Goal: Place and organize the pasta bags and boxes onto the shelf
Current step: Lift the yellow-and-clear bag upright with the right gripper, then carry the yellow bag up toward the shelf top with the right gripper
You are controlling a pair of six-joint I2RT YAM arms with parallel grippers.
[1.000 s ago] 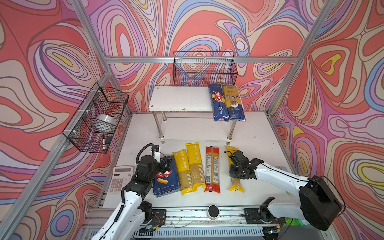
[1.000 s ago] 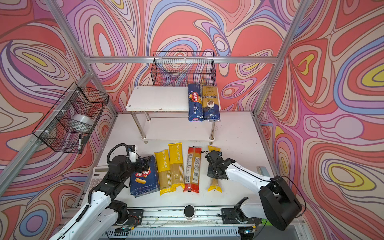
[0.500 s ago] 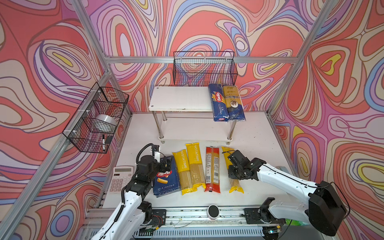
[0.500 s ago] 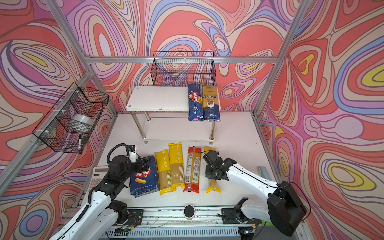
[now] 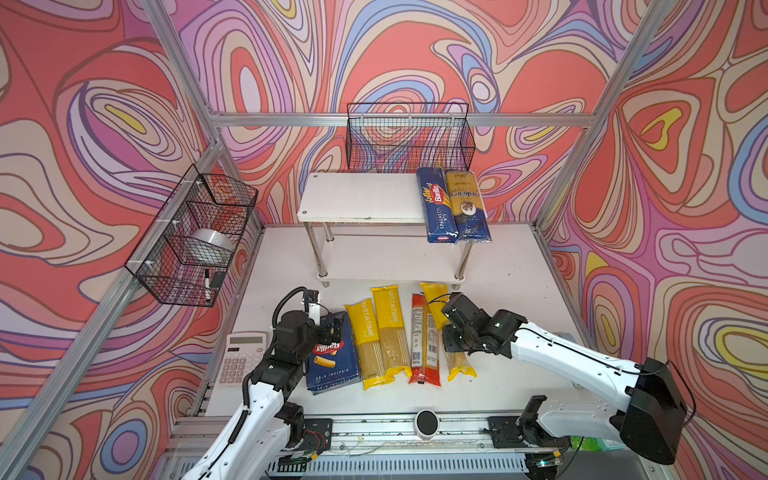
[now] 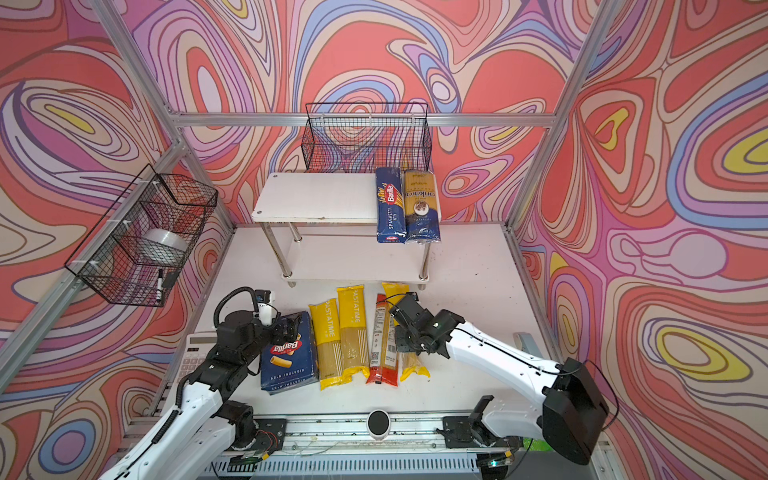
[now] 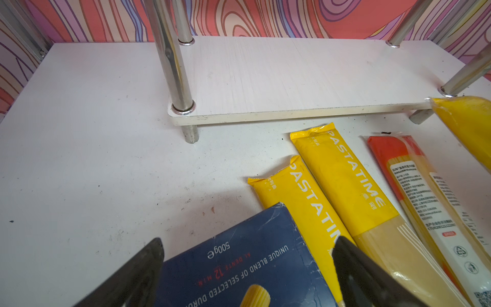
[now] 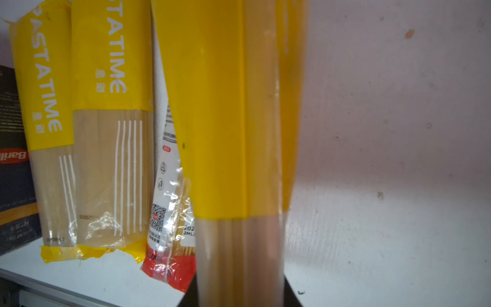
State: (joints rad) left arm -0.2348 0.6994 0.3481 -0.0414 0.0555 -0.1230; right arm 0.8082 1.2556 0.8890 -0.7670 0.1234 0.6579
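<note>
My right gripper [image 5: 451, 334] [image 8: 240, 292] is shut on a yellow bag [image 5: 459, 363] [image 8: 220, 111], which reaches past the red bag [image 5: 424, 340] toward the shelf [image 5: 357, 197]. Two more yellow bags [image 5: 365, 345] [image 5: 390, 332] lie flat left of the red one. The wide blue rigatoni box [image 5: 332, 361] [image 7: 239, 271] lies at the far left of the row. My left gripper [image 5: 328, 330] [image 7: 248, 240] hangs open over its far end, one finger at each side. The spaghetti box [image 5: 436, 205] and the gold-and-navy bag [image 5: 466, 205] lie on the shelf's top board at the right.
A white calculator [image 5: 243, 357] lies left of the left arm. One black wire basket [image 5: 195, 232] on the left wall holds a tape roll and a marker; another basket [image 5: 409, 137] hangs behind the shelf. The shelf's lower board [image 7: 292, 79] is bare.
My right gripper has shifted a little to the left with the yellow bag in it, bringing the bag nearer the red one. The left arm has not moved.
</note>
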